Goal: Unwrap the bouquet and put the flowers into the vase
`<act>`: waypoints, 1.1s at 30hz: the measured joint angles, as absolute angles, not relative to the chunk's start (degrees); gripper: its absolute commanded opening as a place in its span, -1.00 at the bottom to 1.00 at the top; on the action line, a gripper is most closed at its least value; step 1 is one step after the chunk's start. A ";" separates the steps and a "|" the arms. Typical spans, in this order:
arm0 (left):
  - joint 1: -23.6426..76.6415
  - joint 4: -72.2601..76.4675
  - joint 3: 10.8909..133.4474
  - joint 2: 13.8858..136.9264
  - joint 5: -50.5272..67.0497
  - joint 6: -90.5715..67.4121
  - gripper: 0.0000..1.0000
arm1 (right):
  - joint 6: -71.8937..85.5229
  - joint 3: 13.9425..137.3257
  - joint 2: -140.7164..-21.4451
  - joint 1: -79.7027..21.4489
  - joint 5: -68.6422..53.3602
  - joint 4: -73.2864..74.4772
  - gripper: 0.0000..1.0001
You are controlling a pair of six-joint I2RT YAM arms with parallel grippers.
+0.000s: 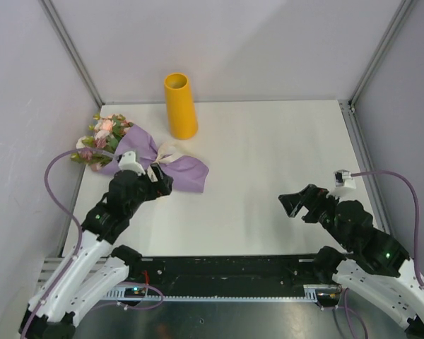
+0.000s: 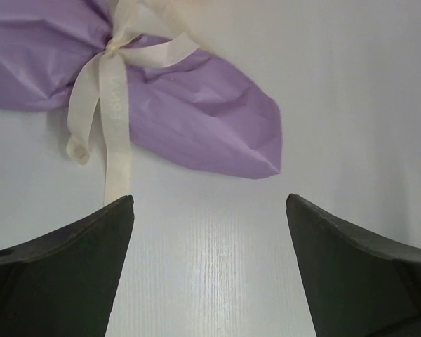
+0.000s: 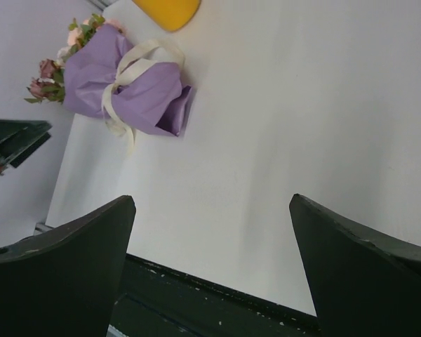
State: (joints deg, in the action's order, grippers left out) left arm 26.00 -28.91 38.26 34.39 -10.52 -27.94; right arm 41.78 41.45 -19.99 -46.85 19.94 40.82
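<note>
The bouquet (image 1: 138,150) is lying tied just front-left of the vase (image 1: 180,106), as the left gripper (image 1: 157,181), jaws released and empty, is hovering by its ribbon (image 2: 116,133). The right gripper (image 1: 294,205), equally agape, is idling front-right of the vase. Untying appears to be starting, calling for a pinch on a ribbon tail.

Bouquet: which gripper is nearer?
Left. The left gripper is at the near edge of the bouquet, jaws open; the right gripper is far off to its right.
</note>
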 measured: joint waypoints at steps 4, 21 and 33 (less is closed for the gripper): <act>23.92 -28.86 39.79 42.68 -14.48 -36.80 0.78 | 41.04 41.08 -17.26 -46.85 18.96 40.75 0.99; 16.80 -16.73 39.03 61.45 -16.08 -62.81 0.49 | 40.05 41.04 -13.28 -46.85 14.50 40.23 0.98; 16.82 -8.56 38.04 72.86 -13.13 -66.39 0.29 | 41.82 41.01 -9.63 -46.85 14.57 42.06 0.96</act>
